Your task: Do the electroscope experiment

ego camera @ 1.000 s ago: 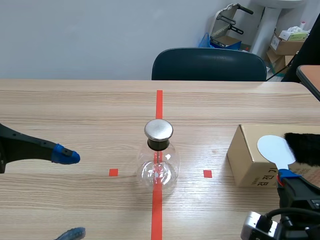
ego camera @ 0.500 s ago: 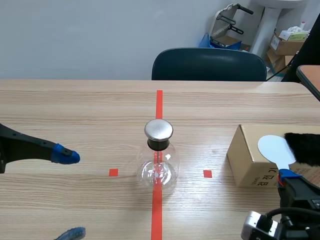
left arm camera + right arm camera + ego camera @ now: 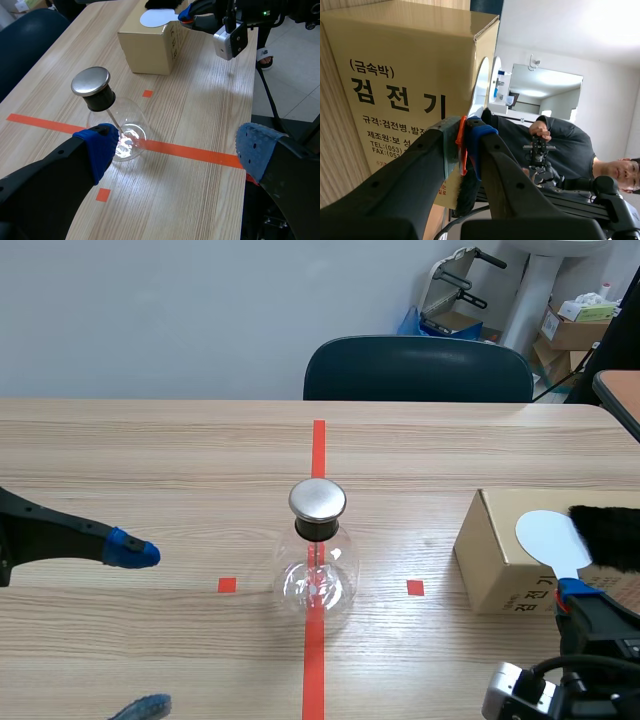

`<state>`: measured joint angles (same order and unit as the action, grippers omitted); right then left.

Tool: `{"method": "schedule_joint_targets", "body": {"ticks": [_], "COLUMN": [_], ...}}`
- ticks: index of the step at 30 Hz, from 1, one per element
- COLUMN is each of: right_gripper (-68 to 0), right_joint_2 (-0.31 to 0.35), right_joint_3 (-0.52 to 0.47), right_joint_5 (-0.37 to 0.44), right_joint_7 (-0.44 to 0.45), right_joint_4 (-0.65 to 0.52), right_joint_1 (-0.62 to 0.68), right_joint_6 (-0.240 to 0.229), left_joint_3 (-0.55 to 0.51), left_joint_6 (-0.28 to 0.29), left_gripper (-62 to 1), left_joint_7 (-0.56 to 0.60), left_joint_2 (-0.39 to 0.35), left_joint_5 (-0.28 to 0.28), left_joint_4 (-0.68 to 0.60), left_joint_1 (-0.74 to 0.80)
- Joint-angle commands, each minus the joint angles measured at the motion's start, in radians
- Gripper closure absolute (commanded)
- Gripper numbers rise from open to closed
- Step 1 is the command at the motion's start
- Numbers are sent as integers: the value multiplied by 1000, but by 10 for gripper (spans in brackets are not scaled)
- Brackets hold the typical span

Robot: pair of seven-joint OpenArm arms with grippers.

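Barely begun. Gripping paddle (image 3: pixel 545 533) on box (image 3: pixel 495 560) with right end effector (image 3: pixel 463 135); left end effector (image 3: pixel 177 147) open near electroscope (image 3: pixel 316 550), untouched.

A light wood-grain surface (image 3: pixel 150 460) is crossed by an orange-red tape line (image 3: pixel 318 455). At its far edge a dark blue chair (image 3: pixel 418 368) is pushed in, and a plain pale grey wall (image 3: pixel 150 310) is seen beyond. In the far right corner a white column (image 3: pixel 532 285) is flanked by cardboard boxes (image 3: pixel 572 332), a blue bag (image 3: pixel 411 320) and a metal-framed cart (image 3: pixel 455 285) — all partly hidden. In the left wrist view a pale tiled floor (image 3: pixel 300 75) is shown beside the surface. The room is evenly lit.
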<state>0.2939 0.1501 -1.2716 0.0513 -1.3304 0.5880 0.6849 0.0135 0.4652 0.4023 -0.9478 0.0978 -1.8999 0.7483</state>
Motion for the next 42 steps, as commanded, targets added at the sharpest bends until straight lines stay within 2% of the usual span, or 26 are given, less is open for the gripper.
{"method": "schedule_joint_targets", "body": {"ticks": [1,42], "right_gripper": [-8,-8], "right_joint_2": [11,11], "right_joint_3": [-5,-5], "right_joint_5": [3,-1], "right_joint_7": [-4,-4], "right_joint_4": [-20,-20], "right_joint_1": [-9,-9], "right_joint_6": [7,7], "left_joint_3": [0,0], "left_joint_6": [2,2], "left_gripper": [-508,-507], "left_joint_7": [20,51], "left_joint_2": [2,3], "left_joint_5": [13,22], "left_joint_4": [-26,-26], "left_joint_1": [0,0]}}
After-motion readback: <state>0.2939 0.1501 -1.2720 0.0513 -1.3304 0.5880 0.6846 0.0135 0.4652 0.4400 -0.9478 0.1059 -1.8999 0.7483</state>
